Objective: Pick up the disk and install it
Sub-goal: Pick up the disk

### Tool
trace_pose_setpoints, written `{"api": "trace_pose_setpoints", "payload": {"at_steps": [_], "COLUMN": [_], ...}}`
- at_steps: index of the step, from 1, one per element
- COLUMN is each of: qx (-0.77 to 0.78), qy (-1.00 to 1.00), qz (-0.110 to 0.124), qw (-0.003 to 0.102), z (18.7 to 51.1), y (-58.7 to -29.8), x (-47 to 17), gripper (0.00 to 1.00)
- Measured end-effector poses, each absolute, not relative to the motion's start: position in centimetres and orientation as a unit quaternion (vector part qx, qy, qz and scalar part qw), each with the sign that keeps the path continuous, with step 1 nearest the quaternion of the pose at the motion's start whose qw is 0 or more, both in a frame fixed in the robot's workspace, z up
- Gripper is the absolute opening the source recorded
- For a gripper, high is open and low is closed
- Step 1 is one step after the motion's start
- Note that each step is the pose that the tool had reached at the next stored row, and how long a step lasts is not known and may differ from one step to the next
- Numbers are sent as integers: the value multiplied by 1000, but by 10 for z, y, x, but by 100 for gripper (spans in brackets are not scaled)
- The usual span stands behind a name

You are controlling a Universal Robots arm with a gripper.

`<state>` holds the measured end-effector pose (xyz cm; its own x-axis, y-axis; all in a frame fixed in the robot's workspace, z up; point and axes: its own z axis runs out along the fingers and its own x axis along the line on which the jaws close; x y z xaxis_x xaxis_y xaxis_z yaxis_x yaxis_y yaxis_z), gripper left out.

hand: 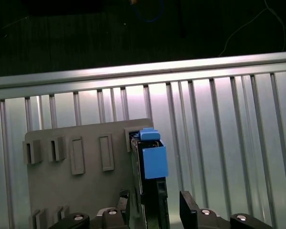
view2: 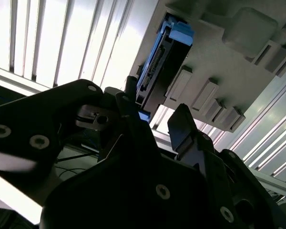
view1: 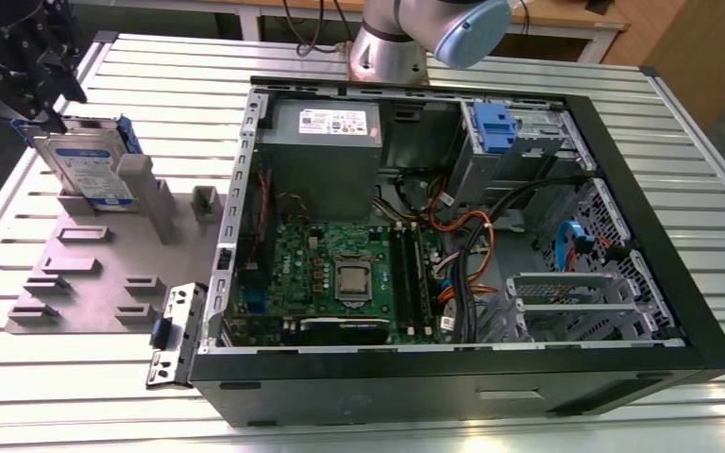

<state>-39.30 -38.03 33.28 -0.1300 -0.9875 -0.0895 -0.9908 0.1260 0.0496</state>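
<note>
Hovering at the pick-up step, your gripper (hand: 155, 202) sat over the disk (view1: 86, 170), which stood on edge in the grey holder (view1: 98, 274) on the desk (view1: 678, 142), at the exterior view's left, outside the open computer case (view1: 716, 321). The jaws stood wide, straddling its upper edge, not yet clamped. By my judgement, the next move called for closing squarely, then a straight lift.

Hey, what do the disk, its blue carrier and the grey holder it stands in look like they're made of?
The disk: likely metal, a silver-grey casing with a dull sheen. The blue carrier: probably moulded plastic, with an even matte colour. The grey holder: seemingly matte plastic, uniform and without shine; hard to confirm.
</note>
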Motion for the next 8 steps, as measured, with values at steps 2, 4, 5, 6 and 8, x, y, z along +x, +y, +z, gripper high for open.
{"api": "trace_pose_setpoints", "payload": {"at_steps": [2, 4, 5, 6, 8], "qx": [-665, -673, -677, -681, -689], "qy": [745, 738, 734, 731, 723], "qz": [48, 48, 48, 48, 48], "qw": [17, 17, 17, 16, 17], "z": [333, 332, 332, 332, 331], "y": [-380, -380, -380, -380, -380], "x": [-393, -393, -393, -393, -393], "gripper": [53, 53, 53, 53, 53]}}
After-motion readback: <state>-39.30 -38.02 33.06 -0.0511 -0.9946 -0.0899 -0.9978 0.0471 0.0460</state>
